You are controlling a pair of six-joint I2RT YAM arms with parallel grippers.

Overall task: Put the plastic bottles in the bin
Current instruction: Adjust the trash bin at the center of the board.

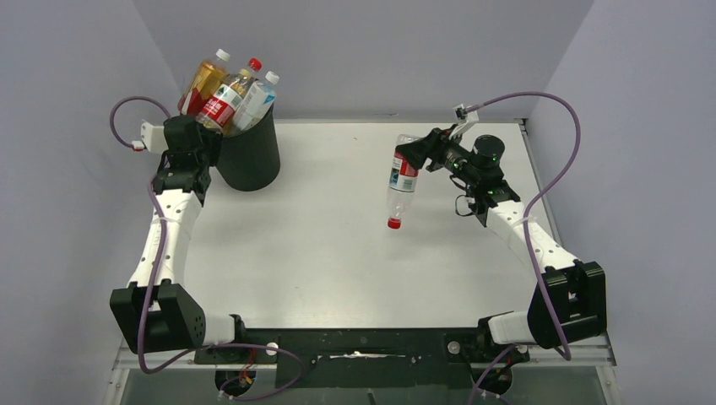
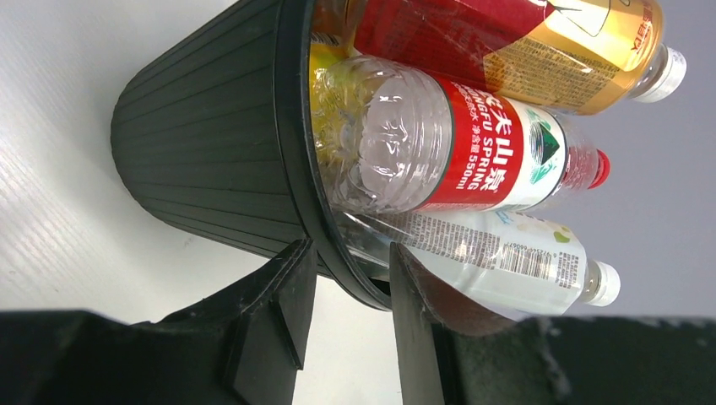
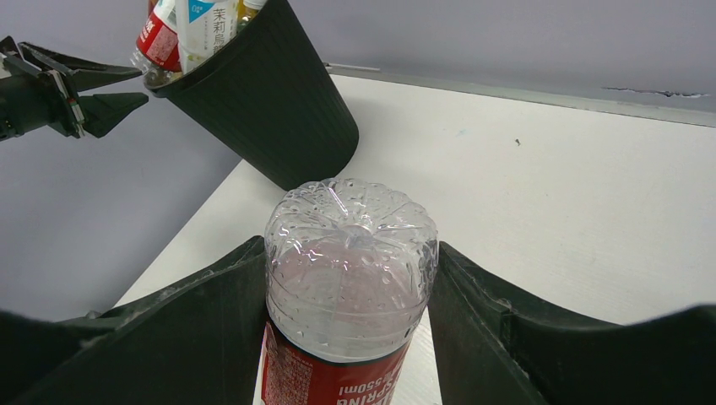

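Top external: bottle (image 1: 403, 181) hangs cap-down, right of centre.
Right tool (image 1: 419, 152): clamped round its base.
Bin (image 1: 251, 160): well apart, upper left.
Left tool (image 2: 348, 257): open by its rim.

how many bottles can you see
4. Three poke out of the bin: amber bottle, red-label bottle, white-label bottle. The fourth bottle hangs cap-down in the right fingers. Others may lie hidden deeper inside.

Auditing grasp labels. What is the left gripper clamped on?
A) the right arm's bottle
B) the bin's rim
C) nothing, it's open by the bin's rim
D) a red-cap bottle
C: in the left wrist view the left gripper has its fingers apart, just short of the rim of the bin, which sits tilted. The red-label bottle is in the right gripper.
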